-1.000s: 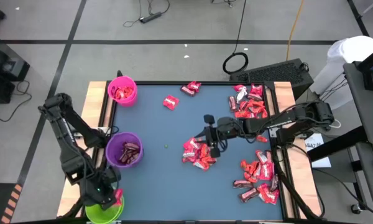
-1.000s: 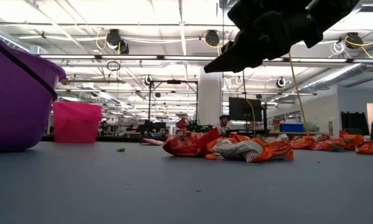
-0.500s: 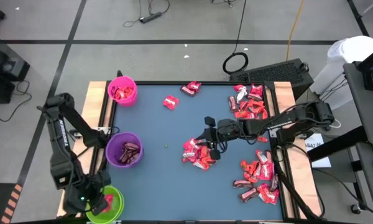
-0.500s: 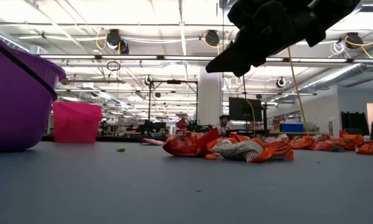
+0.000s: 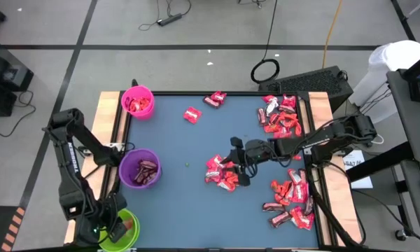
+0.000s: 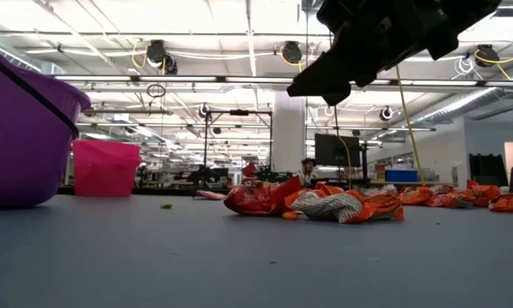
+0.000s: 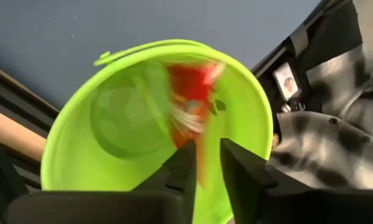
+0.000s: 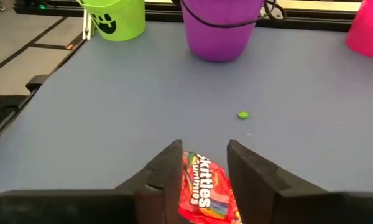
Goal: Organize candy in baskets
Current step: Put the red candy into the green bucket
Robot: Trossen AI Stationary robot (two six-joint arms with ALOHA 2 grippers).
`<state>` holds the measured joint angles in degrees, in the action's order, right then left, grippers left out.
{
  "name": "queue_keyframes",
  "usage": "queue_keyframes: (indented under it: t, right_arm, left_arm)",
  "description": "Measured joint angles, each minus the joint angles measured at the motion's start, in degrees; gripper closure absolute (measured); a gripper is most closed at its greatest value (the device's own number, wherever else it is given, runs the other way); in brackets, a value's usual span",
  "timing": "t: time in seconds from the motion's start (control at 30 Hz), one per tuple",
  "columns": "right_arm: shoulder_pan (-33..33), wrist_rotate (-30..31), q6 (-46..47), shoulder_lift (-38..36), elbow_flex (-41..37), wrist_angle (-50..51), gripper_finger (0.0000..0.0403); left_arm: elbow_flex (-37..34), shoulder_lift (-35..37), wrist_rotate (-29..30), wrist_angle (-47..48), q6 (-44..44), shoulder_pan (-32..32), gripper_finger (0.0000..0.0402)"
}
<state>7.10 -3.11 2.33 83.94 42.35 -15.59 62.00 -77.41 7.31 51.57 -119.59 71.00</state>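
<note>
My left gripper (image 5: 110, 228) (image 7: 208, 158) hangs open over the lime green basket (image 5: 120, 236) at the near left corner. A red candy (image 7: 189, 112) shows blurred just below its fingertips, inside the basket's rim (image 7: 68, 112). The purple basket (image 5: 140, 168) and the pink basket (image 5: 137, 102) hold candy too. My right gripper (image 5: 232, 162) (image 8: 205, 158) stands open well above the middle candy pile (image 5: 220, 173). A red Skittles packet (image 8: 202, 193) of that pile shows through the gap; nothing hangs from the gripper in the low view (image 6: 303, 85). My left gripper points down into the green basket. The red candy's upper end (image 7: 202, 168) shows as a blurred strip between the two fingertips. Whether the fingers touch it, I cannot tell.
More candy lies at the far right (image 5: 280, 115), the near right (image 5: 292, 203) and the far middle (image 5: 215, 99) (image 5: 192, 115). A green speck (image 5: 187, 165) lies left of the pile. Someone in a plaid shirt (image 7: 342, 124) is beside the near left corner.
My left gripper has gone toward the table's left edge and slightly down, rolling, over the green basket with the red candy. My right gripper has shifted a little toward the near edge above the pile and has rolled.
</note>
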Motion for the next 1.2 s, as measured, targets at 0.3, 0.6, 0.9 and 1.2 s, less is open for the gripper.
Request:
queue_keyframes:
  t: [0.3, 0.6, 0.9, 1.2]
  right_arm:
    - [0.9, 0.0, 2.0, 0.0, 0.0, 0.4, 0.0218]
    - [1.7, 0.1, 4.6, 0.0, 0.0, -0.2, 0.0221]
    - [5.4, 0.0, 4.4, 0.0, 1.4, -2.8, 0.0230]
    - [7.5, 0.1, 2.3, -1.0, 6.3, 2.4, 0.0232]
  left_arm:
    - [0.7, 2.3, 10.3, 0.5, 10.5, 0.0, 0.0234]
    - [0.7, 3.4, 39.0, 0.2, 35.6, -3.9, 0.0230]
    - [0.7, 1.6, 53.4, -5.1, 56.7, -15.4, 0.0230]
    - [0.7, -6.6, 42.2, -23.7, 82.1, -28.9, 0.0230]
